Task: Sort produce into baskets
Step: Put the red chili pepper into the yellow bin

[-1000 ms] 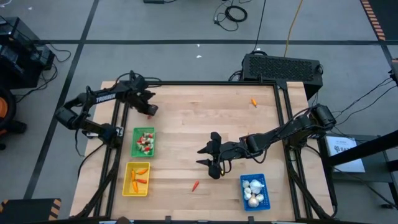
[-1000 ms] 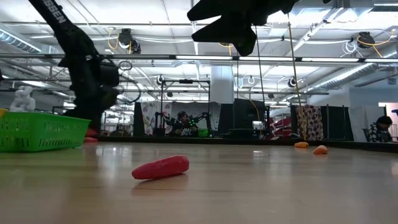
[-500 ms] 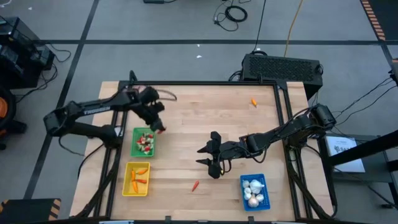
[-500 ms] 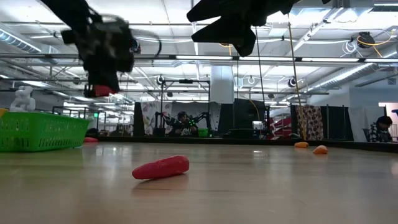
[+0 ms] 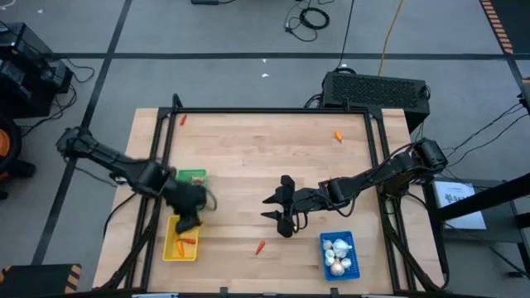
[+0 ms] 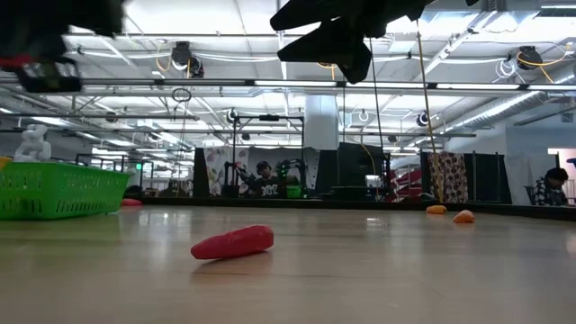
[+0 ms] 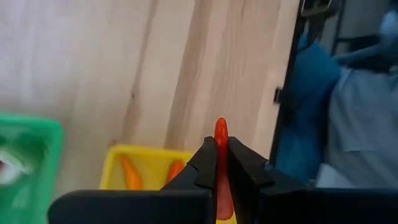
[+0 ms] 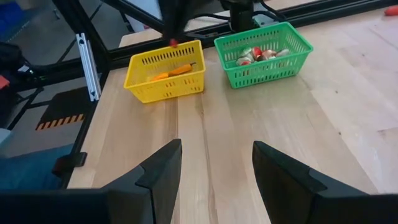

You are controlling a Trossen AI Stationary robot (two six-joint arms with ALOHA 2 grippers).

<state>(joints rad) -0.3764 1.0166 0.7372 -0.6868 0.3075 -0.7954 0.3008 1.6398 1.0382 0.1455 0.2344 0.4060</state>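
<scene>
Between the dark fingers of your left gripper sits a slim red-orange toy pepper or carrot piece, clamped along its length with only the tip poking out ahead of the fingertips. Just below and ahead of that gripper lies the shallow yellow plastic basket, already holding orange pieces; the green plastic basket stands beside it.

Treat the piece as light, hard and smooth; that is a judgement from its look. A narrow tapered body like this can swivel or squirt out of a flat pinch, so a hold across the thicker middle is safer than one near the tip. It should drop cleanly when you part the fingers over the yellow basket.

Your right gripper hangs with fingers apart and empty, above bare wood well away from both baskets. Near it on the wooden table lies another small red piece, and farther off a small orange piece; the blue plastic basket with white bulbs lies close by.
</scene>
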